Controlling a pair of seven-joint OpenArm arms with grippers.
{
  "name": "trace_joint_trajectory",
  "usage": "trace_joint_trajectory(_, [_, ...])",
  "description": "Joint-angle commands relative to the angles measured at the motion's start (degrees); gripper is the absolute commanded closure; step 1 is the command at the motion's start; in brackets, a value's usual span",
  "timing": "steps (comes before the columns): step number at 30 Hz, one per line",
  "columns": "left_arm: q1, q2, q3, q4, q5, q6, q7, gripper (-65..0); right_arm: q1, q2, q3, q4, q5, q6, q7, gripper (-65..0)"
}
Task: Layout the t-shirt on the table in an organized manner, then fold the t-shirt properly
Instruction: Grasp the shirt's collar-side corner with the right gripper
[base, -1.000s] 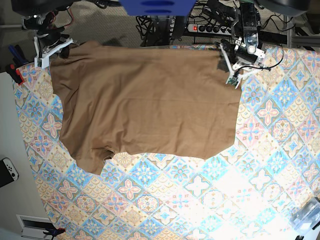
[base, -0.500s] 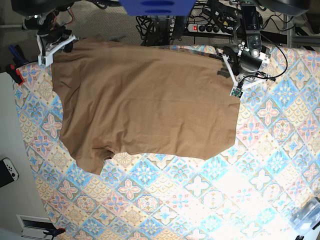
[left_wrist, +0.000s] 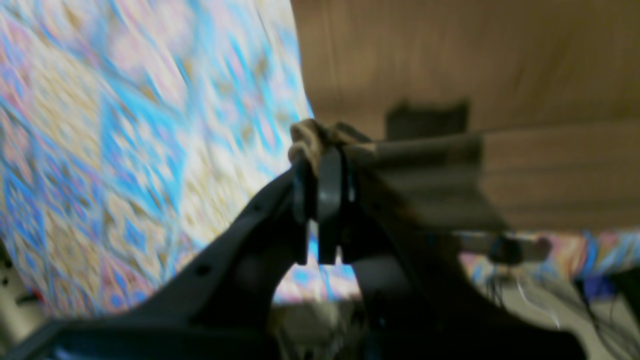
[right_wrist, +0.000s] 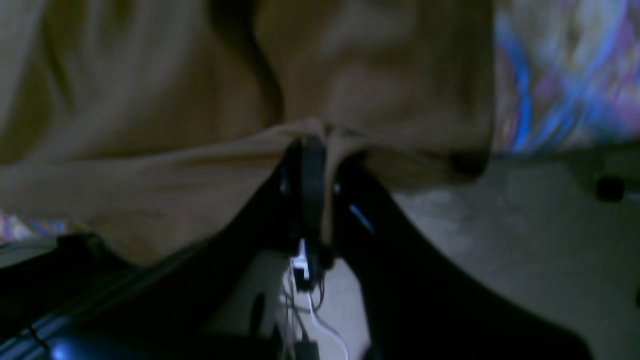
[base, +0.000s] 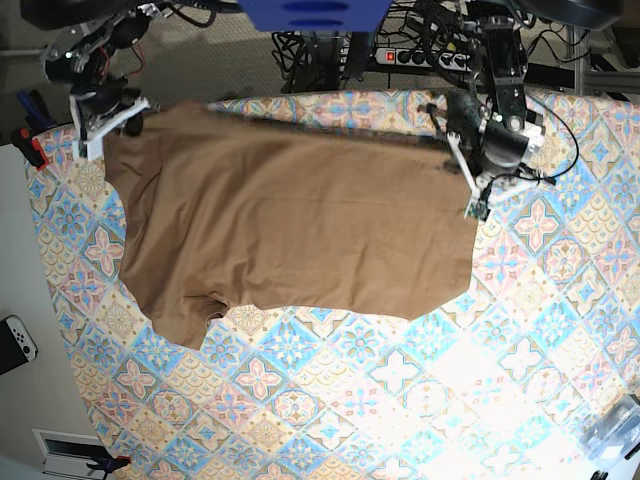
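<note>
Tan-brown soft cloth t-shirt (base: 290, 225) lies spread across the pastel tile-patterned table (base: 520, 330), toward its far edge. Left gripper (left_wrist: 320, 165) pinches one far corner of the shirt; right gripper (right_wrist: 307, 145) clamps the other, apparently a hem fold, though both views are blurred.

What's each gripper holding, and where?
Both pinch the t-shirt along its far edge: left gripper at one corner, right gripper at the other.
</note>
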Motion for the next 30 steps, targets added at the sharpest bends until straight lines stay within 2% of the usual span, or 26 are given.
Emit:
trace_joint_trajectory(1, [-0.7,-0.3,-0.3,0.0,0.9,0.1,0.1,0.0,0.4,0.6,0.2,1.1,0.6,0.1,0.7,0.0])
trace_joint_trajectory(10, [-4.7,-0.3,-0.3,-2.2,1.0,0.2,0.1,0.0,5.0,2.2,0.0,0.7,0.6,0.1,0.7,0.0])
trace_joint_trajectory(16, [-8.0,-0.3,-1.4,-8.2,1.5,0.3,-0.1,0.0,7.1,2.3,-1.9,0.6,0.3,0.1,0.7,0.0])
trace_joint_trajectory(20, [-10.4,-0.1,-1.8,-10.5,3.7,0.3,-0.4,0.0,8.0,2.3,-6.1,0.6,-4.5,0.1,1.2,0.0])
trace_joint_trajectory(23, [-10.7,0.2,-2.0,-10.5,3.8,0.3,-0.4,0.0,8.0,2.2,-6.5,0.6,-6.7,0.1,2.9,0.0])
trace_joint_trajectory(27, [-12.3,0.3,-2.0,-10.6,3.9,0.3,-0.4,0.0,8.6,2.2,-6.7,0.5,-7.0,0.1,3.8,0.0])
trace_joint_trajectory(30, [-14.5,0.5,-1.9,-10.7,5.1,0.3,-0.4,0.0,12.1,2.3,-6.7,0.5,-7.1,0.1,3.8,0.0])
